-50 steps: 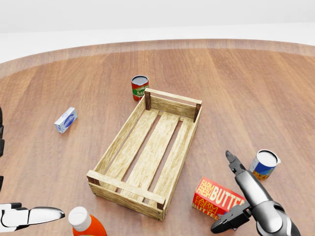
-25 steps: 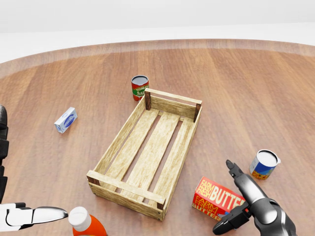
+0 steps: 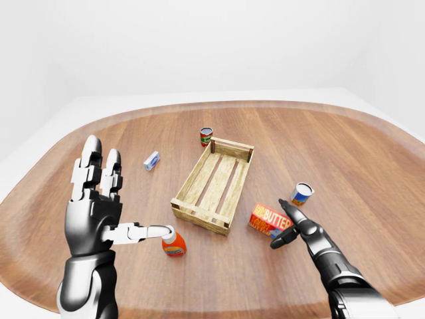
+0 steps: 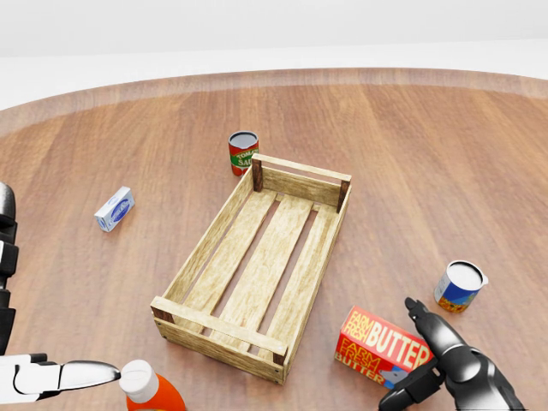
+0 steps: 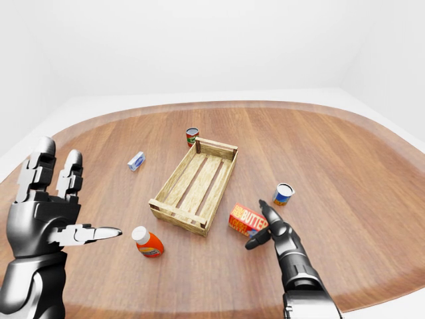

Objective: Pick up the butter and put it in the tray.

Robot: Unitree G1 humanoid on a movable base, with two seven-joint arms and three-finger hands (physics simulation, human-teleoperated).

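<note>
Butter (image 4: 382,346) right of tray (image 4: 257,265), head view.

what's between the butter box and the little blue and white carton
The wooden tray lies between the butter box and the blue and white carton; the head view shows it best. The tray holds nothing.
</note>
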